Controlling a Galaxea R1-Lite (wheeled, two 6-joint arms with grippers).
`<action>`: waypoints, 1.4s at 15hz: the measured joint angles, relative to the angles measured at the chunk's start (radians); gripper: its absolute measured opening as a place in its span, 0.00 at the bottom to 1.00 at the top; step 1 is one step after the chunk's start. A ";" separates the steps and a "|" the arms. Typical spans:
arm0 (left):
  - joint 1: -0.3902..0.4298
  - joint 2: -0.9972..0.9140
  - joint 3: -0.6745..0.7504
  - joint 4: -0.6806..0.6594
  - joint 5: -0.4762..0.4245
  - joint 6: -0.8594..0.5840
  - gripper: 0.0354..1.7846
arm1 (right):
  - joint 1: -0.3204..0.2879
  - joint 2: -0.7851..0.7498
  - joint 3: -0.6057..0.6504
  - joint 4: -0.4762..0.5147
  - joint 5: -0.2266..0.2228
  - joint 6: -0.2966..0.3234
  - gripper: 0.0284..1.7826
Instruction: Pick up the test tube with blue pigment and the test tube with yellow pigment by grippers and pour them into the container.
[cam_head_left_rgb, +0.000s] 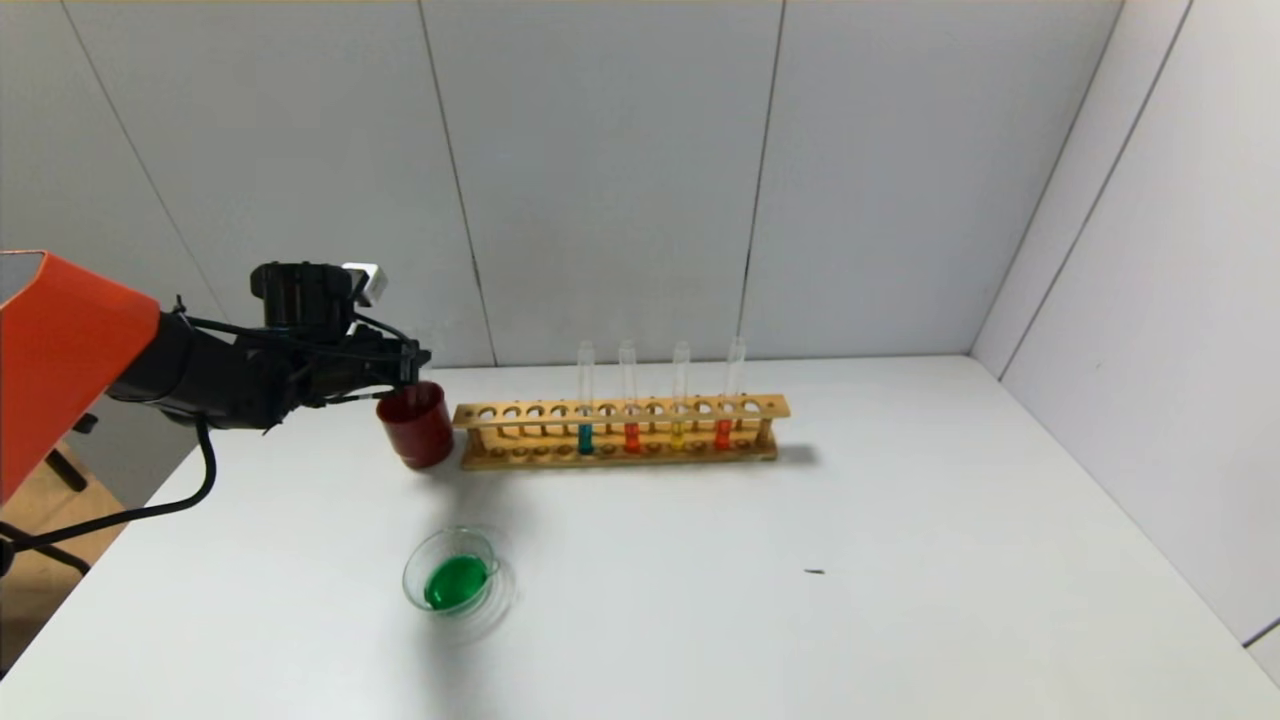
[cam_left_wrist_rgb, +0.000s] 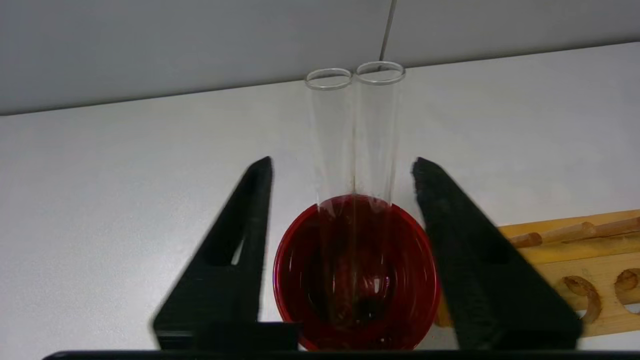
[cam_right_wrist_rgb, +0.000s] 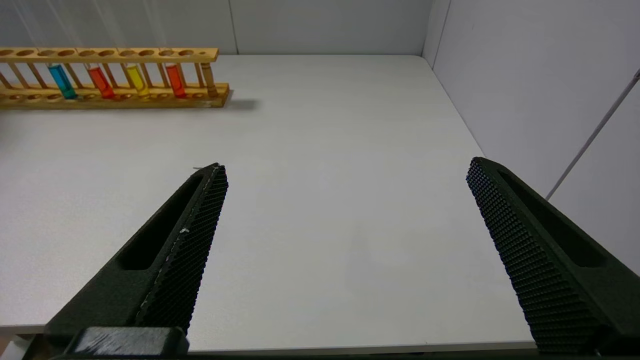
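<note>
White tabletop (cam_head_left_rgb: 900, 520) boxed in by grey wall panels. A wooden test tube rack (cam_head_left_rgb: 620, 432) stands near the back, with four tubes upright in it: teal-blue liquid (cam_head_left_rgb: 585, 437), orange-red (cam_head_left_rgb: 631, 436), yellow (cam_head_left_rgb: 677, 433), orange-red (cam_head_left_rgb: 722, 433), left to right in the head view. The dark red cup (cam_head_left_rgb: 415, 424) sits just beside the rack's left end; two empty clear test tubes (cam_left_wrist_rgb: 355, 135) are seen standing in it side by side, rims touching, glass clean, no liquid column visible. The glass dish (cam_head_left_rgb: 455, 575), shallow, clear, with a small pouring lip, sits nearer the robot, well apart from the rack, and holds a pool of green liquid. The left gripper (cam_left_wrist_rgb: 342, 167) is held over the red cup with jaws spread, one finger on either side of the two empty tubes, not touching them. The right gripper (cam_right_wrist_rgb: 345, 172) is seen only in its own wrist view, jaws wide apart, nothing between them, over bare table to the right of the rack. No labels or writing can be read on any item.
</note>
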 joint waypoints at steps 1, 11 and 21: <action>0.000 -0.001 0.001 0.000 0.001 0.000 0.70 | 0.001 0.000 0.000 0.000 0.000 0.000 0.98; 0.000 -0.220 0.024 0.076 0.007 0.001 0.98 | 0.001 0.000 0.000 0.000 0.000 0.000 0.98; 0.010 -1.036 0.344 0.404 0.037 0.092 0.98 | 0.000 0.000 0.000 0.000 0.000 0.000 0.98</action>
